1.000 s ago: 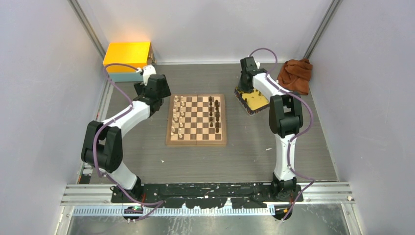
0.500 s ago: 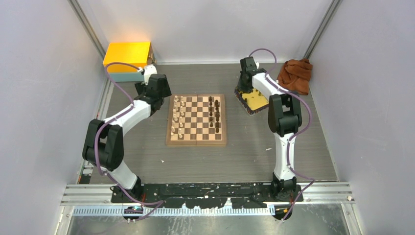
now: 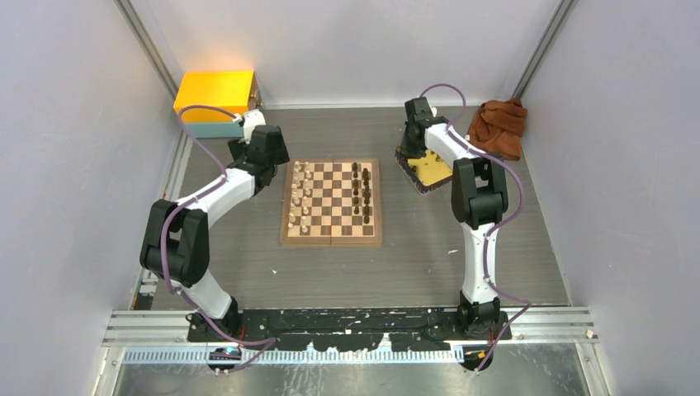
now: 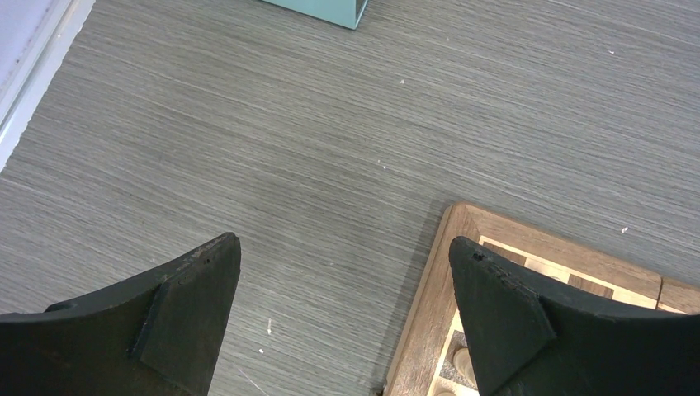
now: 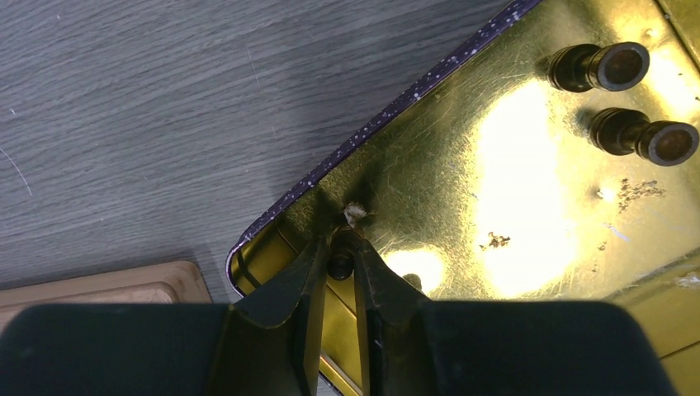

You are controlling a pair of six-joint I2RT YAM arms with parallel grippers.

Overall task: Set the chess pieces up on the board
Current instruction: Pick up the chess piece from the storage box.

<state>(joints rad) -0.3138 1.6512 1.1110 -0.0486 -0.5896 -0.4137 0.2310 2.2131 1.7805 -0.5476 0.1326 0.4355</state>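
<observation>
Board (image 3: 332, 233) mostly set; right gripper (image 5: 342, 243) jaws pinch a dark chessman (image 5: 340, 266) in yellow tray (image 5: 462, 124), two more chessmen (image 5: 598, 68) waiting; left gripper (image 4: 344, 247) jaws released.

Left arm (image 3: 219, 194): elbow bent out to the left, forearm angled up and right, wrist pitched down over the desk. Left tool (image 4: 347, 322): jaws wide apart, nothing between the two dark fingers (image 4: 194, 318), both clear of the desk surface.

Right arm (image 3: 477, 247): upper link near vertical from the base, forearm stretched forward and slightly left, wrist tipped steeply down. Right tool (image 5: 342, 252): jaws drawn nearly together, tips low, pinching a small dark chess piece (image 5: 340, 266).
</observation>
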